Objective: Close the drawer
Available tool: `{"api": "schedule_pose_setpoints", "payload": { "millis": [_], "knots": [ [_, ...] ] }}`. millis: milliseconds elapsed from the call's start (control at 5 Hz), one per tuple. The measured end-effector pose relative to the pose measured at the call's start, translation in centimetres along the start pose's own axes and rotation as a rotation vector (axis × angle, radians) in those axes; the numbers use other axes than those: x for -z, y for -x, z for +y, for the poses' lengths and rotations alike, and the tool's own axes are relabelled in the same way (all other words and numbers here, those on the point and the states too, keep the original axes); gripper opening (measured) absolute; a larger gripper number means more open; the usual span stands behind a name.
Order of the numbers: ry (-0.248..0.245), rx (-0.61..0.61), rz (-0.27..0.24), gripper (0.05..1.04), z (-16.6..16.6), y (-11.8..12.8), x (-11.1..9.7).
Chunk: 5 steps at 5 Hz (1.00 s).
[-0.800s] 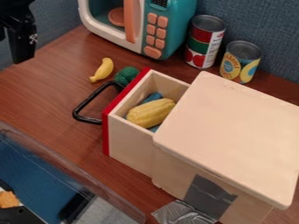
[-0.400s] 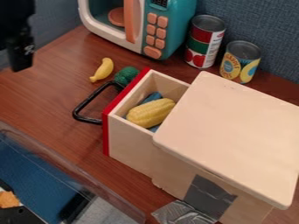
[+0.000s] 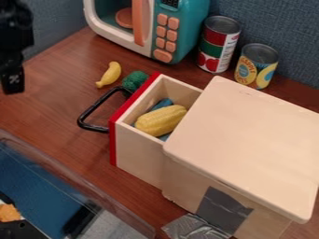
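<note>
On the reddish-brown wooden bench [image 3: 50, 107], we see the pale wooden, red-fronted drawer [image 3: 140, 154] open towards ten o'clock, ridged yellow corn [image 3: 161, 120] inside. Black fingers [image 3: 12, 86] hang at its ten o'clock, well apart; we cannot tell whether they're open or closed.

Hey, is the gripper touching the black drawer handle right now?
Apart: the camera view shows a stretch of bare wood between the gripper and the drawer handle.
</note>
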State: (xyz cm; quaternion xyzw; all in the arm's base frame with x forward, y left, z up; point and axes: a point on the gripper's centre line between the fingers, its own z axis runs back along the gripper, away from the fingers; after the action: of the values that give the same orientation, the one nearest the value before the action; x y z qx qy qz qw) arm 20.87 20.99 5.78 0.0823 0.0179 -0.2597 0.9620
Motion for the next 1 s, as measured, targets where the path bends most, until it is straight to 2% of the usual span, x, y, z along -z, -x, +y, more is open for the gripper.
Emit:
{"api": "schedule_pose_setpoints", "payload": {
  "millis": [200, 400, 600, 800, 1000],
  "knots": [
    [-0.039, 0.267, 0.048, 1.0, -0.2, -2.5, 1.6],
    [-0.079, 0.51, 0.021, 1.0, -2.4, -4.3, 2.3],
    [-0.149, 0.737, -0.023, 1.0, -4.0, -6.2, 1.3],
    [-0.152, 0.806, -0.053, 1.0, -5.1, -7.5, 1.0],
    [-0.157, 0.823, -0.079, 1.0, -5.8, -8.2, 0.8]
  ]
}}
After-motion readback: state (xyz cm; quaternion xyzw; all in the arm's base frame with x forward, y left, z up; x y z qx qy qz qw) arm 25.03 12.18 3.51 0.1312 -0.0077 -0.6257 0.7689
